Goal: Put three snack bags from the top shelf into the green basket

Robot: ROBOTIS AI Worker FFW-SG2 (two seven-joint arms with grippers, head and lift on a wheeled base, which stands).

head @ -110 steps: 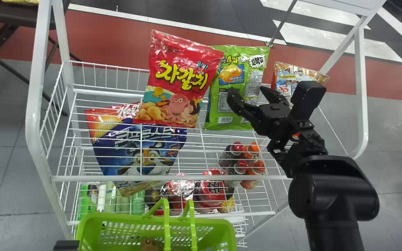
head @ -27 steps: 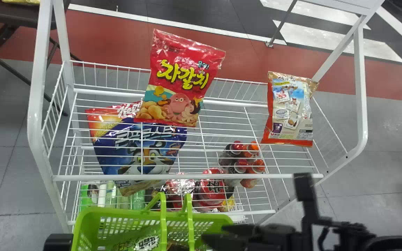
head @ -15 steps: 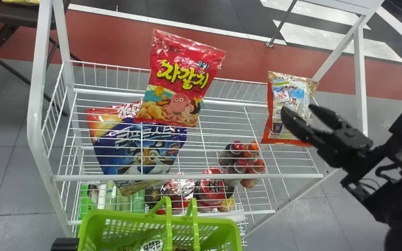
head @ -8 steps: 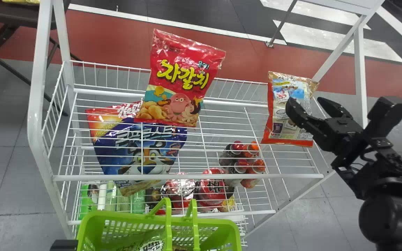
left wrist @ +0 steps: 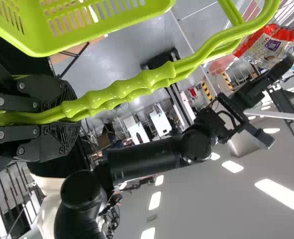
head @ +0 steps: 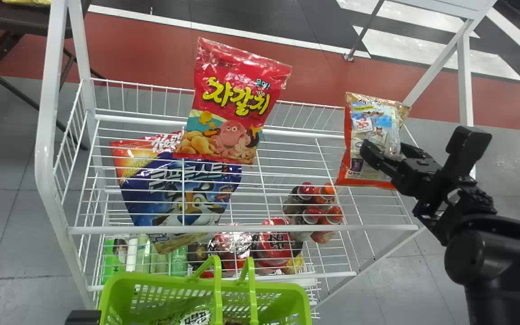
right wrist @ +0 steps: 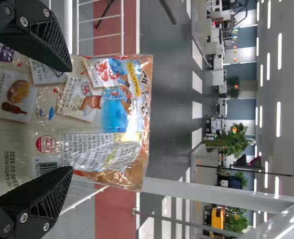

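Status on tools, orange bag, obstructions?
Right tool: open, at orange snack bag, top shelf. Left tool: shut on basket handles. Nothing seen blocking the bag.

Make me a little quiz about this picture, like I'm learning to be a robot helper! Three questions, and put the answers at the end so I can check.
1. True or false: the left gripper grips the handles of the basket.

2. Pick one. Which bag is the right gripper at?
A) the red bag
B) the orange bag
C) the green bag

3. Fill in the missing word, over or under: the blue bag lies ____ the wires of the top shelf.

Key: 1 true; 2 B; 3 under
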